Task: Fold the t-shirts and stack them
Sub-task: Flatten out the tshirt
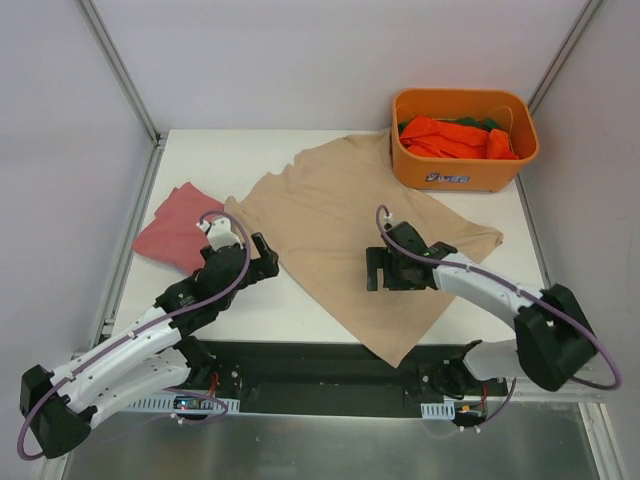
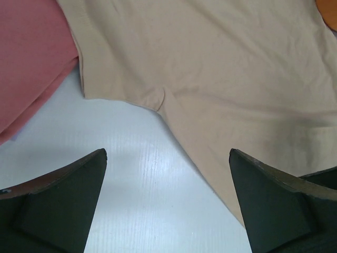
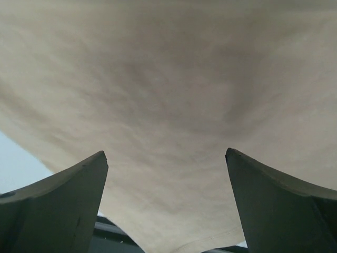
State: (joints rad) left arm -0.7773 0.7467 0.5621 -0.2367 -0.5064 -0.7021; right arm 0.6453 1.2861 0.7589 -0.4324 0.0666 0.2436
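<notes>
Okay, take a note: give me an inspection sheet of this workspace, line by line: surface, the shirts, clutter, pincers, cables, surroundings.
Surface: white table, no stains seen.
Job's things: beige t-shirt spread flat and unfolded in the middle, its near corner lying over the black base strip; pinkish-red t-shirt folded at the left; orange shirt and green shirt bunched in the bin.
Clutter: nothing seen besides the orange bin at the far right.
Grippers: left pincer open, by the beige sleeve; right pincer open, over the beige cloth; both hold nothing.
Cables: purple cables run along both arms, not snagged.
Surroundings: white walls, metal frame post.
</notes>
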